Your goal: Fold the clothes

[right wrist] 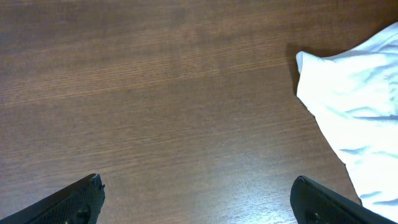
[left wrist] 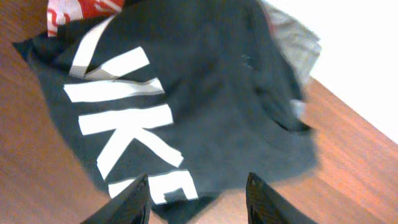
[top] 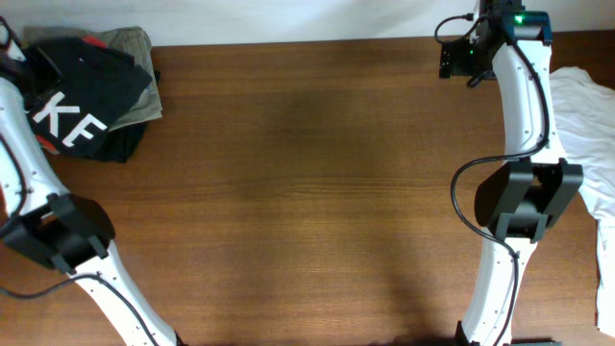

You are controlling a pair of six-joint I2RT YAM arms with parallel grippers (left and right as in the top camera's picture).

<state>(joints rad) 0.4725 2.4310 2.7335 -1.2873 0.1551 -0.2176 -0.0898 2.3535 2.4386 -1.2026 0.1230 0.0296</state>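
The black NIKE T-shirt (top: 91, 101) lies crumpled at the far-left corner of the wooden counter (top: 307, 173), its white letters creased and partly folded under. It rests on top of an olive-grey garment (top: 135, 43) at that same corner, and a red and white cloth (left wrist: 81, 12) peeks out from beneath its edge. The left pincer (left wrist: 198, 196) hangs above the counter's far-left corner, half open over the shirt's lettered edge and gripping nothing. The right pincer (right wrist: 199, 199) is spread wide and empty, above bare wood near the counter's far-right corner. A white garment (top: 591, 135) lies along the counter's right edge.
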